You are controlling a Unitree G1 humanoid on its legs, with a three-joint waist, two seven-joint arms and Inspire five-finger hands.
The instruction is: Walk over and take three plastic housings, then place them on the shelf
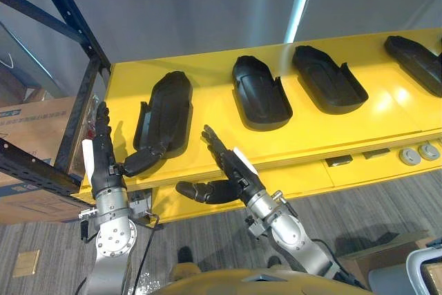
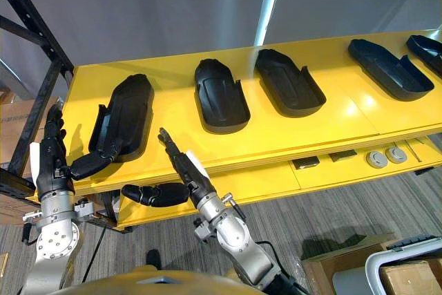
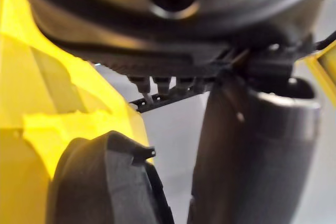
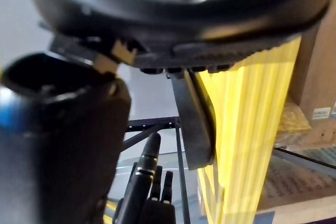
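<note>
Several black plastic housings lie on the yellow table (image 1: 207, 67): the leftmost (image 1: 166, 112), a second (image 1: 260, 93), a third (image 1: 329, 79) and a fourth (image 1: 414, 60). My left hand (image 1: 103, 157) stands at the table's left front corner, open, fingers straight up. Its thumb (image 3: 252, 156) reaches to the near end of the leftmost housing (image 3: 105, 182); contact is unclear. My right hand (image 1: 231, 164) is open at the table's front edge, fingers straight over the tabletop and thumb (image 4: 58, 145) pointing left below the edge. Neither hand holds anything.
A dark metal shelf rack (image 1: 69, 32) stands at the table's left end, with cardboard boxes (image 1: 34, 122) under it. Two round silver discs (image 1: 418, 153) and small dark parts (image 1: 338, 161) lie on the table's lower ledge. Grey carpet runs in front.
</note>
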